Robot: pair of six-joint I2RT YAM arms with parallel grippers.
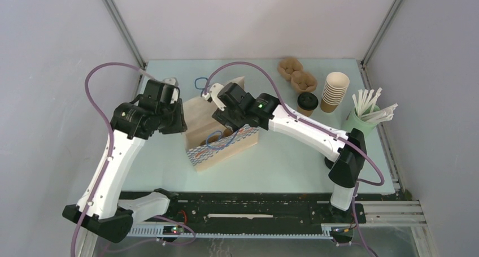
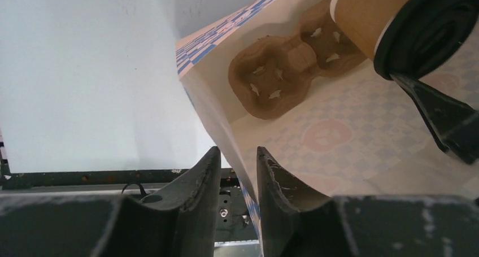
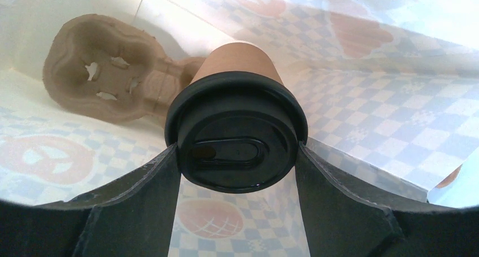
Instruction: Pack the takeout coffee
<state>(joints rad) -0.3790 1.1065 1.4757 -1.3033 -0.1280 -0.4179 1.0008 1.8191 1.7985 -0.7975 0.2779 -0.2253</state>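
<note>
coffee cup (image 3: pixel 237 127), brown paper with a black lid, is tilted inside the checkered paper bag (image 3: pixel 367 116), near the moulded pulp carrier (image 3: pixel 101 70) lying deeper in the bag. right gripper (image 3: pixel 237 149) clamps it at the lid, jaws wide on either side. second lidded cup (image 1: pixel 308 103) stands on the table (image 1: pixel 282 161) beside the stack of bare cups (image 1: pixel 334 91). left gripper (image 2: pixel 236 161) straddles the bag's edge, jaws parted a little, a gap showing beside the paper.
</note>
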